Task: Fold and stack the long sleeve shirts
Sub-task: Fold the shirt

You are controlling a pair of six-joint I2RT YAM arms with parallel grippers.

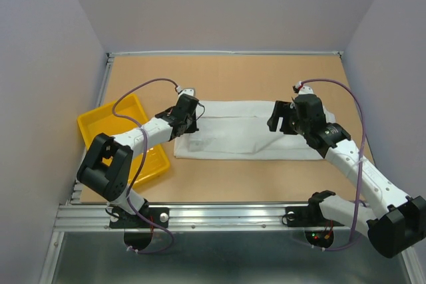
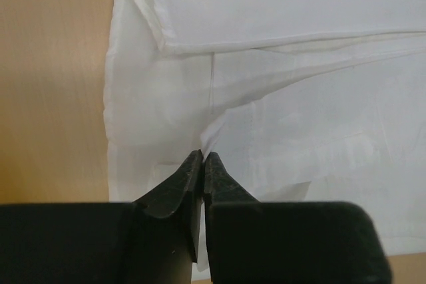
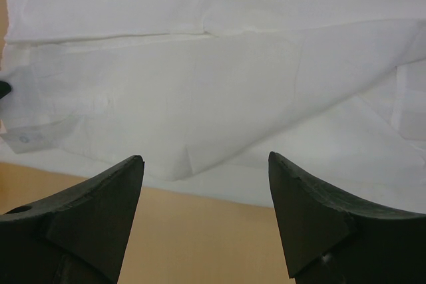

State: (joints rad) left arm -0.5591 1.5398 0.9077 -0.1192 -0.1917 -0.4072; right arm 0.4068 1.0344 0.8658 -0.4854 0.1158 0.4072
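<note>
L claw [image 2: 203, 157] pinching shirt [image 2: 299, 118], R claw [image 3: 205, 156] open

The worktop [image 1: 226, 78] is a tan, board-like surface filling the middle of the top view. A white shirt [image 1: 239, 139] lies flat on it across the centre of the frame, folded into a long band with layered edges. At the left of the frame a yellow tray [image 1: 110, 119] sits at an angle near the worktop's left edge. Its lower right corner is just beside the shirt's left end, and contact cannot be judged.
</note>
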